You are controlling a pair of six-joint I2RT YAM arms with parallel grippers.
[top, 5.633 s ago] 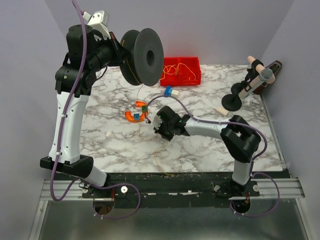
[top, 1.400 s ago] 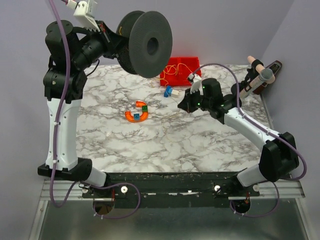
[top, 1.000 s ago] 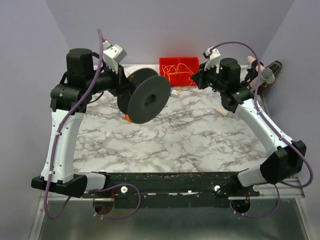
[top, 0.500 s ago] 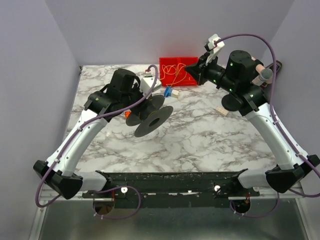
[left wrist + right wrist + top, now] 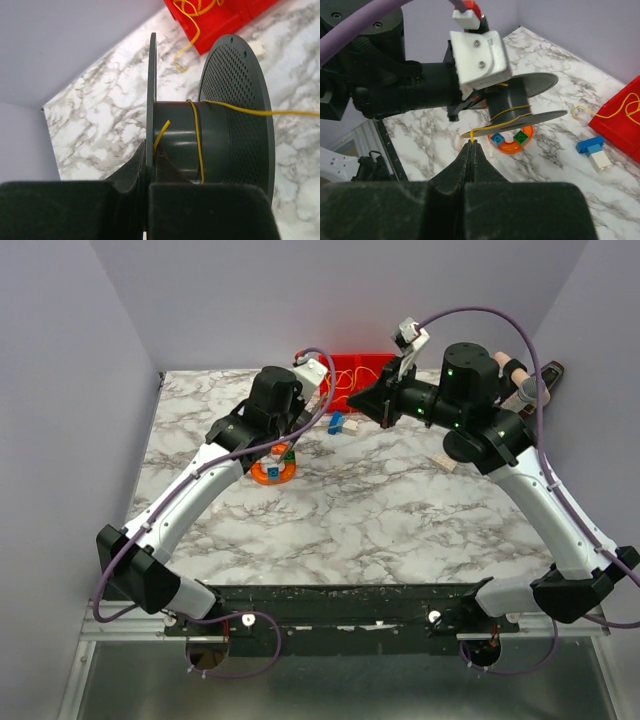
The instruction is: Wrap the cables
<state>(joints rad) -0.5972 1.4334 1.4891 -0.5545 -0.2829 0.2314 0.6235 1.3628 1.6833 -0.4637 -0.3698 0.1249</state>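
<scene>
A dark grey spool [image 5: 215, 145] fills the left wrist view. My left gripper [image 5: 150, 152] is shut on the spool's thin left flange [image 5: 151, 90]. A thin yellow cable [image 5: 196, 135] loops round the hub, and one strand runs off to the right. My right gripper [image 5: 472, 142] is shut on that cable [image 5: 485, 132] just in front of the spool [image 5: 520, 102]. Seen from above, the right gripper [image 5: 353, 406] hovers over the back middle of the table, a short way right of the left wrist [image 5: 277, 398]. More yellow cable lies in the red bin [image 5: 360, 375].
An orange curved piece [image 5: 270, 473] with blue and green bricks lies under the spool. A blue-and-white brick [image 5: 338, 424] sits near the red bin. A microphone on a black stand [image 5: 520, 395] is at the back right, with a small white piece [image 5: 445, 462] in front of it.
The left arm has swung down and toward the middle, carrying the spool low over the orange piece. The right gripper has moved up and toward the back, closer to the spool, keeping hold of the cable.
</scene>
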